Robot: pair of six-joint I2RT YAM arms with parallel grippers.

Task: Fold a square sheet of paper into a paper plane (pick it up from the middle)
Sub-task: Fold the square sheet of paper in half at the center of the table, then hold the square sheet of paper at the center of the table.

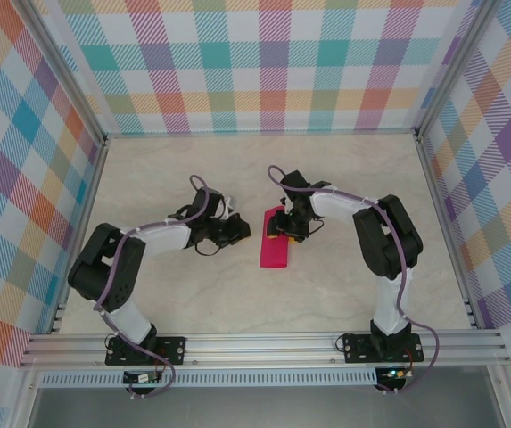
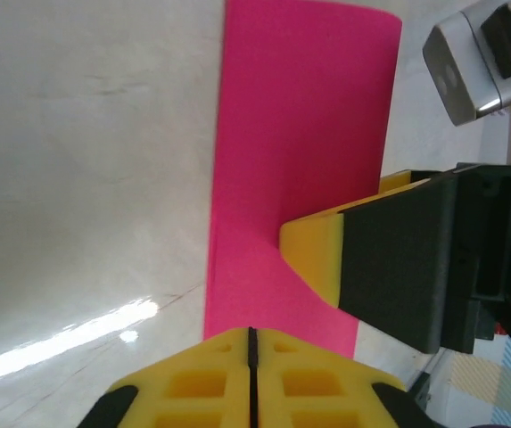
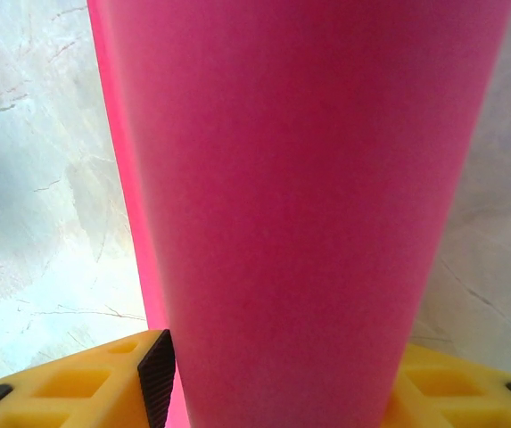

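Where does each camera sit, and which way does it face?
Top external: high behind the bases, facing down at the table; left arm, right arm, left gripper, right gripper.
Left wrist: low, facing along the paper; own shut fingers below, right gripper's finger at right.
Right wrist: close, facing along the paper; own fingers at both sides.
Shared: all three see the paper; top and left wrist see the right gripper.

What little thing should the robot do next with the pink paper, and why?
Probably slide the shut left gripper along the long edge of the paper to press the fold flat. The paper is folded into a narrow strip but looks puffy rather than flat. The right gripper has a finger resting on it, which should stop it sliding.
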